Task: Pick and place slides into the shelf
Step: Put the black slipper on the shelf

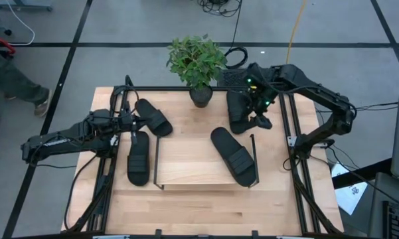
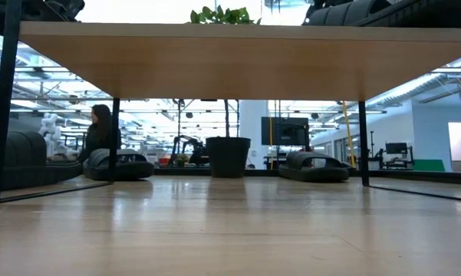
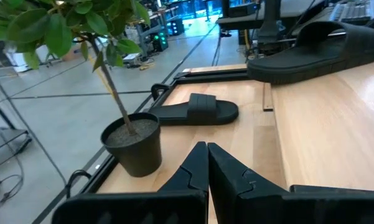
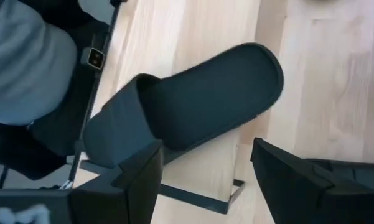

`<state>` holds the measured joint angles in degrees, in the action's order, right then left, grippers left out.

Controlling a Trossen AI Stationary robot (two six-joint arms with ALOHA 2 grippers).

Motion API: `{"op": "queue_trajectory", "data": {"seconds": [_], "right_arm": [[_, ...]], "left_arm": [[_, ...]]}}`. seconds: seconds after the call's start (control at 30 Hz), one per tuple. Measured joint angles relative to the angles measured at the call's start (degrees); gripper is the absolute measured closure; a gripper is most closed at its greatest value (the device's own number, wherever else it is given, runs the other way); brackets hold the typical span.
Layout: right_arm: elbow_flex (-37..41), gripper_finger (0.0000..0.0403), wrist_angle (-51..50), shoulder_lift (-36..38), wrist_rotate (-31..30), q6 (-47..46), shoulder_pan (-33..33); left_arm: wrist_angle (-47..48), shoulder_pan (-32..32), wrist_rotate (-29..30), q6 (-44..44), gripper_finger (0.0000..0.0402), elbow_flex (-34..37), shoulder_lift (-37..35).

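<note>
Right gripper point(image 1: 257, 114) stands over the far right corner of the table point(image 1: 206, 206), its two fingers point(image 4: 134, 180) spread apart with nothing between them. Directly beneath it lies one slide point(image 1: 238, 109), flat on the tabletop beside the right rail and just right of the plant pot point(image 1: 200, 96); in the right wrist view this slide point(image 4: 187, 112) shows only in part at the lower right edge, by the right finger. Left gripper point(image 1: 134, 122) sits over the far left part of the table with its fingers point(image 3: 205, 171) pressed together and holding nothing. Close around it lie two more slides: one point(image 1: 153, 117) angled at the far left corner of the shelf point(image 1: 199, 176), and one point(image 1: 138, 157) lying lengthwise just outside the shelf's left wire end frame. The fourth slide point(image 1: 232, 157) rests diagonally on the shelf board, near its right edge, its front end close to the right wire frame. The potted plant point(image 1: 196, 61) stands at the middle of the table's far edge. In the low view the shelf board point(image 2: 238, 57) spans overhead, with two slides on the tabletop beyond it, one point(image 2: 120, 165) left and one point(image 2: 314, 167) right of the pot point(image 2: 228, 157). A person point(image 2: 100, 132) shows in the room behind.
</note>
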<state>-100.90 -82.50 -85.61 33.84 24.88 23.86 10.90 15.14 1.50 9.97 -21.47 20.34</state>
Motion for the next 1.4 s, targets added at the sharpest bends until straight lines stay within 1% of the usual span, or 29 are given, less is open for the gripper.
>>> {"op": "queue_trajectory", "data": {"seconds": [0.23,0.33,0.37,0.47,0.63,0.77,0.93,1.1,1.2,1.3,1.4], "right_arm": [[3.8,0.0167,2.4,-2.7,-1.5,0.5,-2.6],[3.8,0.0167,2.9,-3.3,-5.3,1.5,-3.9],[3.8,0.0167,2.8,-3.3,-5.5,1.3,-4.0],[3.8,0.0167,3.2,-3.2,-3.7,1.3,-4.1],[3.8,0.0167,2.3,-3.3,-3.6,1.2,-4.1],[3.8,0.0167,2.5,-3.3,1.0,1.1,-4.3],[3.8,0.0167,2.9,-3.3,0.9,1.1,-5.9],[3.8,0.0167,3.9,-4.4,0.8,-0.4,-9.9],[3.8,0.0167,3.8,-5.4,-1.1,-0.8,-12.2],[3.8,0.0167,3.5,-6.9,-2.0,-1.6,-13.5],[3.8,0.0167,3.2,-7.5,-1.4,-1.9,-14.0]], "left_arm": [[0.0,0.0,1.6,-0.1,0.0396,0.0,0.0],[0.0,0.0,1.6,-0.1,0.0396,0.0,0.0],[0.1,0.0,1.6,-0.1,0.0396,0.0,0.0],[0.2,0.0,1.6,-0.2,0.0396,0.0,0.0],[0.7,0.0,1.6,-0.2,0.0396,0.0,0.0],[0.7,0.0,1.6,-0.2,0.0396,0.0,0.0],[0.7,0.0,1.6,0.0,0.0396,0.0,0.0],[0.7,0.0,1.6,0.0,0.0396,0.0,0.0],[0.7,0.0,1.6,0.0,0.0396,0.0,0.0],[0.9,0.0,1.6,-0.1,0.0396,0.0,0.0],[1.0,0.0,1.6,-0.2,0.0396,0.0,0.0]]}}
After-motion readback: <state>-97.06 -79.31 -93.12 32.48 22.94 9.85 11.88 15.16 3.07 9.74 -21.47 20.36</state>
